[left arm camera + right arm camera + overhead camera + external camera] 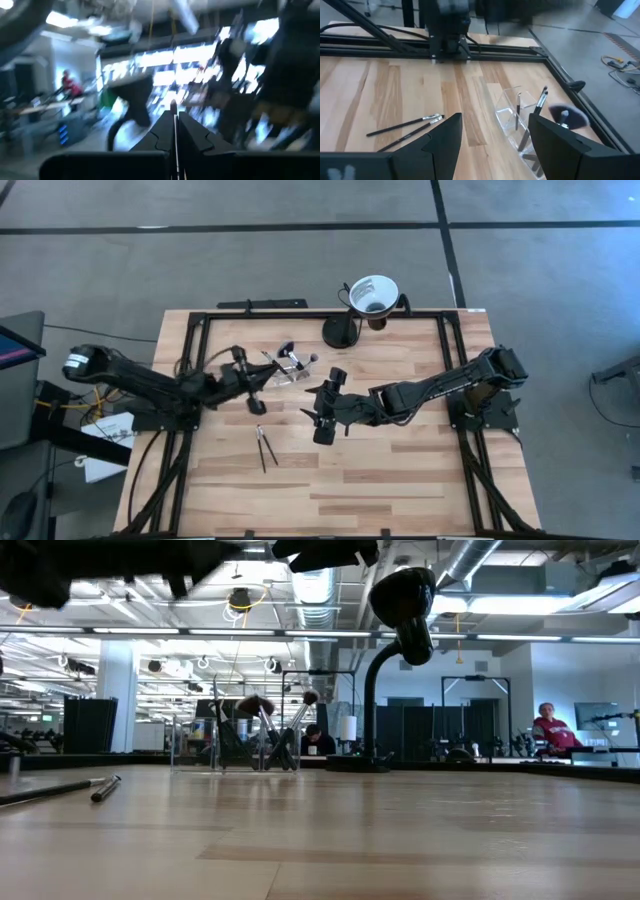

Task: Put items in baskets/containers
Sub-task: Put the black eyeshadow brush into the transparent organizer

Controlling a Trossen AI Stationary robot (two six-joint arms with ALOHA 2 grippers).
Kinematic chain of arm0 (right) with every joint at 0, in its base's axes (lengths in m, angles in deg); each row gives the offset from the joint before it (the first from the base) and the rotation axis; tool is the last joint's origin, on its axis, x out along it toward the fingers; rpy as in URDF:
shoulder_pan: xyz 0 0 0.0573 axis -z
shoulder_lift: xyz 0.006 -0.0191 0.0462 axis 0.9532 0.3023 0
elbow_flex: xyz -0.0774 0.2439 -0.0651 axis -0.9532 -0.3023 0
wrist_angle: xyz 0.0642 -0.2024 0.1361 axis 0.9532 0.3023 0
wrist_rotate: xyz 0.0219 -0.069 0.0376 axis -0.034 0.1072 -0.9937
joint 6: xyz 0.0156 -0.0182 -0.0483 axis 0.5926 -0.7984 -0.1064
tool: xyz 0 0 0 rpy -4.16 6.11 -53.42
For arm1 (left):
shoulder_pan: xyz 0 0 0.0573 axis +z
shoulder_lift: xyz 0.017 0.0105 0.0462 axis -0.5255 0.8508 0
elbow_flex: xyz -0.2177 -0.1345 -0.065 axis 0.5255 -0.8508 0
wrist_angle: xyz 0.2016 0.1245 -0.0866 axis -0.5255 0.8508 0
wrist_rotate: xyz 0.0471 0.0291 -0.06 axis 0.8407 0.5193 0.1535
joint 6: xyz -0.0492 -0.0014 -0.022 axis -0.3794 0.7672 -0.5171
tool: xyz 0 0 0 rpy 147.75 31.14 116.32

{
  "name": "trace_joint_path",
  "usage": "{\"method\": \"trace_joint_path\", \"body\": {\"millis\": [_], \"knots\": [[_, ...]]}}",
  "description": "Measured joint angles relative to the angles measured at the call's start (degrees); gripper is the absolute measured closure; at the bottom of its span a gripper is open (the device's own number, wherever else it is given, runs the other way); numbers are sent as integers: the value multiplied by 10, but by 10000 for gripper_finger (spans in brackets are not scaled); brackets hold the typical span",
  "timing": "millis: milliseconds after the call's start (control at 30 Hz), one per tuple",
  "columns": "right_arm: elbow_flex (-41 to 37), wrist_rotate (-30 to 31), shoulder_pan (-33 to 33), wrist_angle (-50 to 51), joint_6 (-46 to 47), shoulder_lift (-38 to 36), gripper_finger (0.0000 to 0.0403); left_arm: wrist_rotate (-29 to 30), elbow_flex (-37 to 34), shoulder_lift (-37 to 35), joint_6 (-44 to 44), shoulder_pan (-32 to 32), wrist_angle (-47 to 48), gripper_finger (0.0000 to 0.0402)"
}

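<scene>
Surfaces and finishes on the bench

Table (pixel 400 480): pale wood planks, smooth with a soft sheen, visible grain, edged by a matt black metal frame (pixel 485 50). Holder (pixel 512 120): clear, glossy plastic, see-through walls. Brushes (pixel 405 127) lying loose: thin dark handles, slightly shiny, with silvery ferrules; one fluffy black head (pixel 568 116) in the holder looks soft and matt. Lamp shade (pixel 374 292): black outside, white inside, smooth, on a glossy black stand (pixel 400 630). Right gripper (pixel 492 142) fingers: matt black plastic. Both arms: dark, dull finish.
</scene>
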Motion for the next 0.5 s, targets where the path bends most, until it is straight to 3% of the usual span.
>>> {"method": "trace_joint_path", "body": {"millis": [100, 233, 500], "knots": [[0, 0, -2, -3, 0, 0, 182, 4, -30, 50, 1, 31, -63, 390], [0, -2, -3, -7, 0, 0, 182, 8, -76, 99, 14, 71, -249, 390], [0, -2, -1, -24, -21, 0, 182, 5, -115, 154, -33, 135, -254, 390]]}}
